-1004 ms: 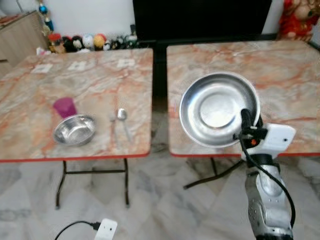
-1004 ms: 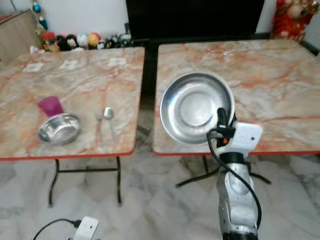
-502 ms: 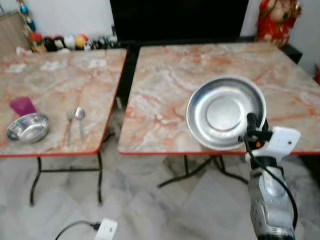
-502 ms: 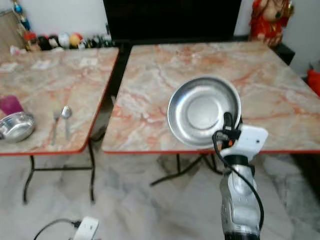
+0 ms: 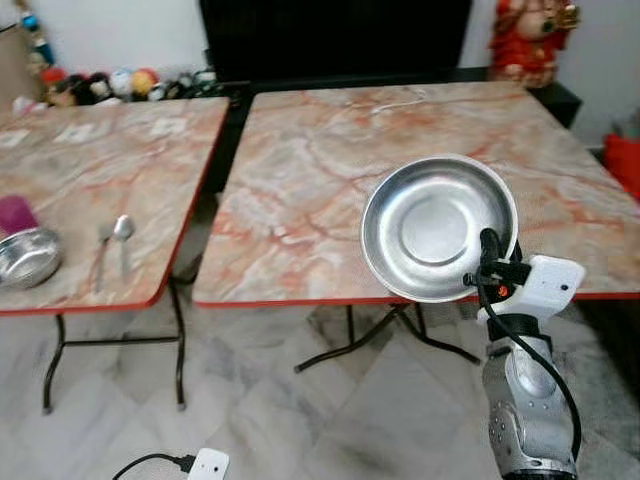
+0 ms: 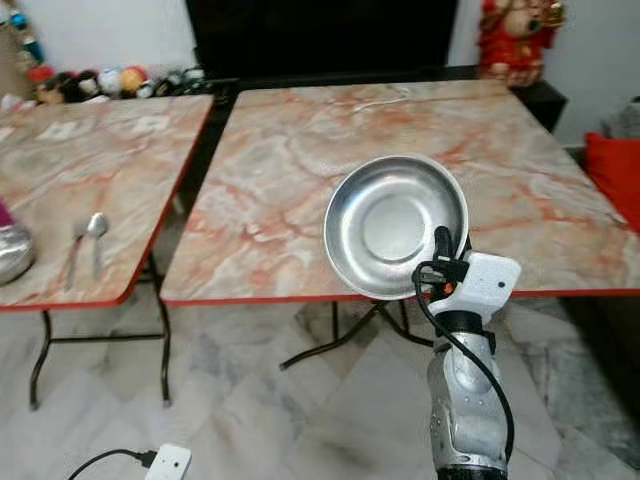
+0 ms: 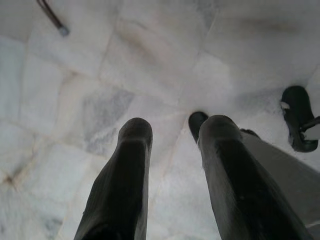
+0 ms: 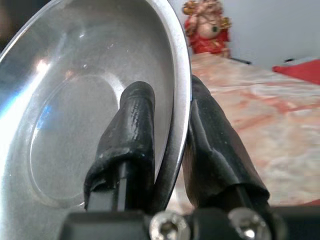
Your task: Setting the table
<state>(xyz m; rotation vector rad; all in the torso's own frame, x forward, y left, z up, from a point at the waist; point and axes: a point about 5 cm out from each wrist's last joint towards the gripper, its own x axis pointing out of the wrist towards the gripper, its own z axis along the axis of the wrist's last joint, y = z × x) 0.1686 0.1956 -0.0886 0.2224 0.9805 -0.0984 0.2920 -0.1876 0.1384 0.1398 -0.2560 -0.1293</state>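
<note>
The steel plate (image 5: 438, 226) hangs tilted in the air, its rim clamped between the right gripper (image 5: 489, 246) fingers, just above the near edge of the marble table (image 5: 300, 170). It looks mid-carry; next the plate must be levelled and lowered onto the tabletop. The left gripper (image 7: 170, 150) dangles over the floor, fingers apart.

At the left edge of the left eye view, the steel bowl (image 5: 22, 257) and the pink cup (image 5: 14, 213) behind it are both cut off, so neither shows whole. The left counter (image 5: 100, 190) also runs out of that edge. The fork (image 5: 100, 256) beside the spoon (image 5: 122, 240) is too blurred to make out its tines. The row of small toys (image 5: 110, 85) by the wall is too small to identify. Above the floor, the left gripper's white housing (image 5: 207, 466) is clipped by the bottom edge. The plate (image 8: 95, 105) hides one side of the right end effector (image 8: 170, 125) in the head views, and the wrist view cuts the plate's rim.
</note>
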